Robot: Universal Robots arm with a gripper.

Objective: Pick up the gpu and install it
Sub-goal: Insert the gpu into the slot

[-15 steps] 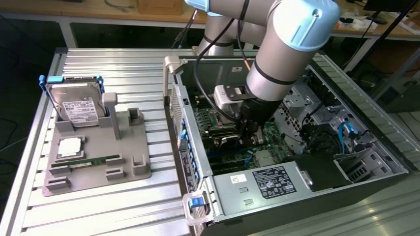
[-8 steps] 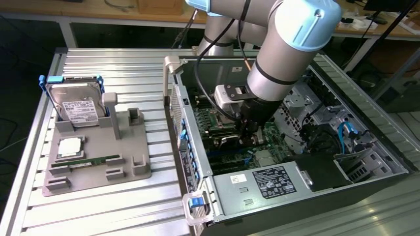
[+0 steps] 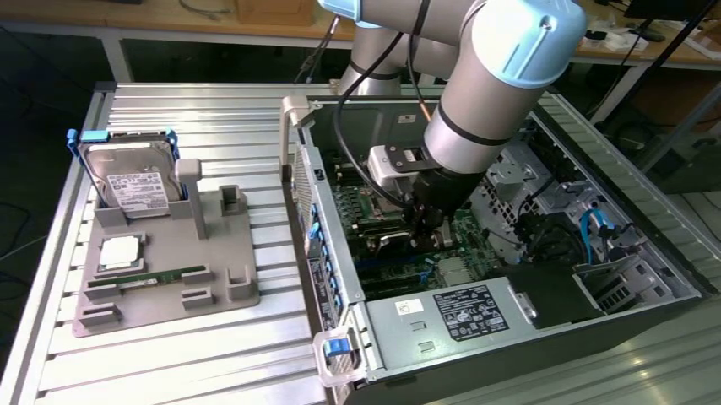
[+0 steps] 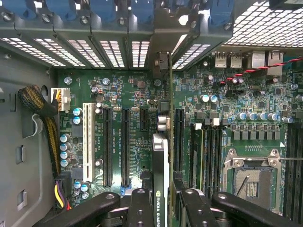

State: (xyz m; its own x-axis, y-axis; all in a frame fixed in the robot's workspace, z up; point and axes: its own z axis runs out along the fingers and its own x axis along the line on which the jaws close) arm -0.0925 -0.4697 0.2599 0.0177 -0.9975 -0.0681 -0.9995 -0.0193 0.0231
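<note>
The arm reaches down into the open computer case point(image 3: 631, 325), which lies on its side on the ridged metal worktop point(image 3: 169, 371) and takes up the centre and the exterior view's right. The end effector point(image 3: 434, 226) sits low over the green motherboard point(image 3: 372, 211), in the middle of the frame. In the wrist view the end effector point(image 4: 163, 210) is clamped on the gpu point(image 4: 161, 161): one dark finger point(image 4: 140, 208) lies against one face of the card and the other against the opposite face. The gpu is seen edge-on, a thin dark card with a white-lettered label strip. It stands upright over the motherboard point(image 4: 128, 85) between two long black expansion slots point(image 4: 125, 146), its far end reaching toward the case's slotted rear wall point(image 4: 113, 52). Whether its lower edge is seated in a slot cannot be told. The empty processor socket point(image 4: 251, 182) lies to one side of the card. At the exterior view's left, well apart from the case, a grey holder point(image 3: 169, 291) carries a silver hard drive point(image 3: 135, 181) standing upright, a square processor chip point(image 3: 121, 253) and a narrow green memory stick point(image 3: 164, 276).
</note>
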